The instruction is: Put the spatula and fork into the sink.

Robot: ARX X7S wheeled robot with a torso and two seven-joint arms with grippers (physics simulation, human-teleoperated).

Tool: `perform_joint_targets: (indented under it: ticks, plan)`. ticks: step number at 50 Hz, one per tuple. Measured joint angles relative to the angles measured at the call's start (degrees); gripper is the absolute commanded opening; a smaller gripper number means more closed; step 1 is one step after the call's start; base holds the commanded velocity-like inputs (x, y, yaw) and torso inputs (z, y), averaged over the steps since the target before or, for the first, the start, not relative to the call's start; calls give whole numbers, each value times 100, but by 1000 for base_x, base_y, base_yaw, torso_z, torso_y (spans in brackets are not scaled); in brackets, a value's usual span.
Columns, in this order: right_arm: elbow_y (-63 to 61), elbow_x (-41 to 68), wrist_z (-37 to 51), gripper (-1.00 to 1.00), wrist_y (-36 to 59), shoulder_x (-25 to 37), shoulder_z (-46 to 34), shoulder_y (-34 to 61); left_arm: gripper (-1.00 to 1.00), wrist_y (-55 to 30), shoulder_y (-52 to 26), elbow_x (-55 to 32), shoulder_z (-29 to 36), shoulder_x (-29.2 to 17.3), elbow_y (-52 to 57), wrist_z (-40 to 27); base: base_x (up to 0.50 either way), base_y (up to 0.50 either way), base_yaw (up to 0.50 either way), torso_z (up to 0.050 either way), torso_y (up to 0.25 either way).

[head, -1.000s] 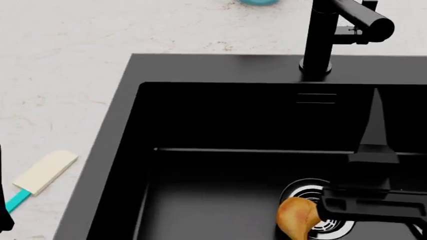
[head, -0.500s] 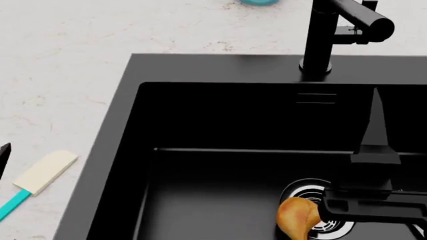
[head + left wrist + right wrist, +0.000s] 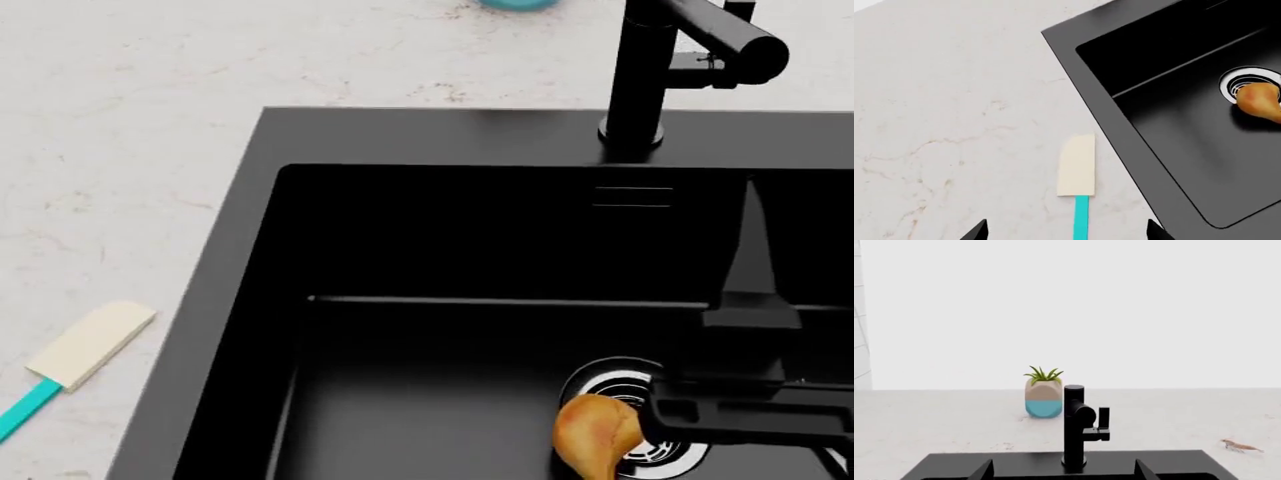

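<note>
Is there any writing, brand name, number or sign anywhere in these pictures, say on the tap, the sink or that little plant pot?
None can be read: the faucet, the sink, the plant pot and the spatula all show plain surfaces with no words, numbers or logos.

A kitchen — black sink and faucet in a marble countertop, potted plant behind.

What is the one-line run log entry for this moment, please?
spatula: on counter beside sink | fork: not visible | left gripper: open above spatula handle | right gripper: open, empty
</note>
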Motion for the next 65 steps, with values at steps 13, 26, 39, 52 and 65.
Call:
perform_joint_targets:
  ticks: [13, 26, 39, 52, 65]
  plan:
    - [39, -64, -34, 100, -1, -85, -20, -79, 100, 381, 608, 1492, 115, -162, -64, 1356, 0, 0, 0, 0, 0]
    - [113, -96, -75, 100, 160, -284, -17, -62, 100, 846, 1141, 2590, 346, -15, -116, 2122, 0, 0, 0, 0, 0]
    - [131, -90, -85, 100, 235, -356, 0, -61, 100, 972, 1419, 2855, 520, 106, -157, 2182, 0, 0, 0, 0, 0]
    - [96, -71, -85, 100, 200, -315, 37, -85, 100, 1099, 1686, 3013, 687, 190, -150, 2203, 0, 0, 0, 0, 0]
    - [76, -67, -82, 100, 173, -315, 63, -117, 100, 1430, 2065, 3227, 762, 171, -142, 2401, 1, 0, 0, 0, 0]
